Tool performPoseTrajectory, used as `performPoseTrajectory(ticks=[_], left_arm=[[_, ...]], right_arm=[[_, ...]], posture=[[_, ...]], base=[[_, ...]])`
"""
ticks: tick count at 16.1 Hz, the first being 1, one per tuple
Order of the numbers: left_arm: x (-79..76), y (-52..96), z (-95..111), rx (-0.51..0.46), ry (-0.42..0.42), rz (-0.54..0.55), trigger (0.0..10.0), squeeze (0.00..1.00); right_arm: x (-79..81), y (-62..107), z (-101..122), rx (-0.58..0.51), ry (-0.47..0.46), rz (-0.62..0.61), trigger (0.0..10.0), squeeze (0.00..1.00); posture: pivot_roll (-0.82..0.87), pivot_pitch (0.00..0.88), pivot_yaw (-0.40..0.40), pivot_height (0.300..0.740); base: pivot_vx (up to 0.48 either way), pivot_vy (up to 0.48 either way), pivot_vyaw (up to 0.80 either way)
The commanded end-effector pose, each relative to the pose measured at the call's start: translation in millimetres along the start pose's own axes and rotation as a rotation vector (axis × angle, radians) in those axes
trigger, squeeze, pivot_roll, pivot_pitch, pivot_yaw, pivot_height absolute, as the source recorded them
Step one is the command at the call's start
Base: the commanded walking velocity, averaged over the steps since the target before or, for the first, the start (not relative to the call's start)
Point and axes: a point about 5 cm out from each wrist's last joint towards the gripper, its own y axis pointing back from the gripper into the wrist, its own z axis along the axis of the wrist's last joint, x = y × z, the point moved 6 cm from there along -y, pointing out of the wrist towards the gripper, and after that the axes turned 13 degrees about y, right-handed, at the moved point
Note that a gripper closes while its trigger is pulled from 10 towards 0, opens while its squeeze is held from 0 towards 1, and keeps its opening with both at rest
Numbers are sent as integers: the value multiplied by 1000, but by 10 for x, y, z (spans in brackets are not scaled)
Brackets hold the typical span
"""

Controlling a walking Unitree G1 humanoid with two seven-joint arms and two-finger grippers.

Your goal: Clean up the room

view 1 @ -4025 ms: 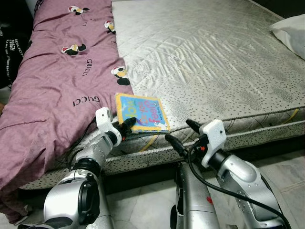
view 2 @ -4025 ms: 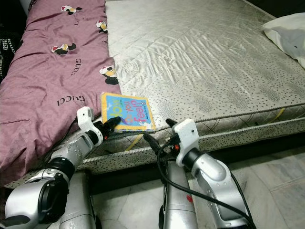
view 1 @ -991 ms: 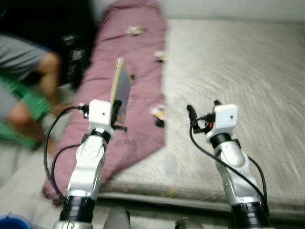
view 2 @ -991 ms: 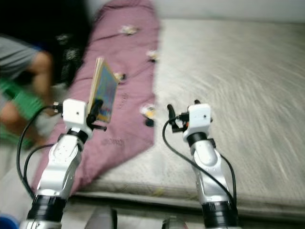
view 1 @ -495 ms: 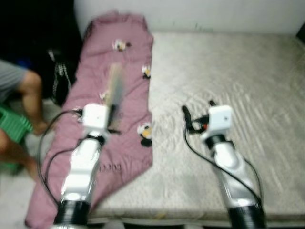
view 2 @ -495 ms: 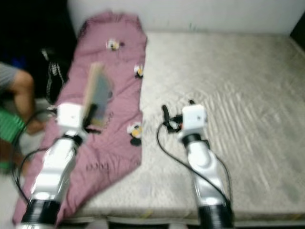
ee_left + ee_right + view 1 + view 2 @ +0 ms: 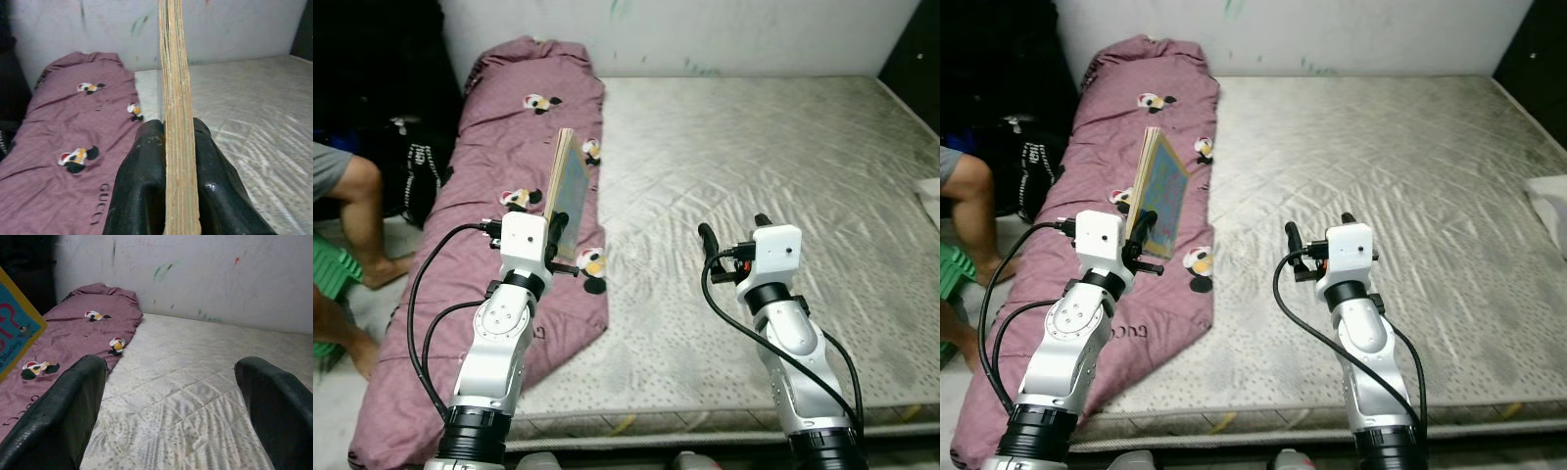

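Left wrist view: left hand (image 7: 179,147) clamped on book (image 7: 177,98), held upright on edge above purple blanket (image 7: 499,147). Right hand (image 7: 1317,235) spread wide, empty, over mattress (image 7: 754,147).

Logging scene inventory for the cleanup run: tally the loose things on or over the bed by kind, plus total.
Book: 1, held upright in the left pincer
Purple blanket: 1, along the mattress's left side
White pillow: 1, at the mattress's right edge, mostly cut off
Total: 3
The right pincer is open and holds nothing.
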Motion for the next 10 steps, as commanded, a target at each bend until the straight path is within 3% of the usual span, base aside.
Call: performPoseTrajectory(ticks=[1,10], left_arm=[[-59,-23,140,-49,-6,-25,10000,0],[-101,-65,149,-52,-4,-44,10000,0]], right_arm=[[-12,-24,22,-3,-3,1,10000,0],[-21,-28,12,-1,5,3,10000,0]], posture=[[-39,0,14,740],[-51,0,18,740]], base=[[0,-315,0],[0,-337,0]])
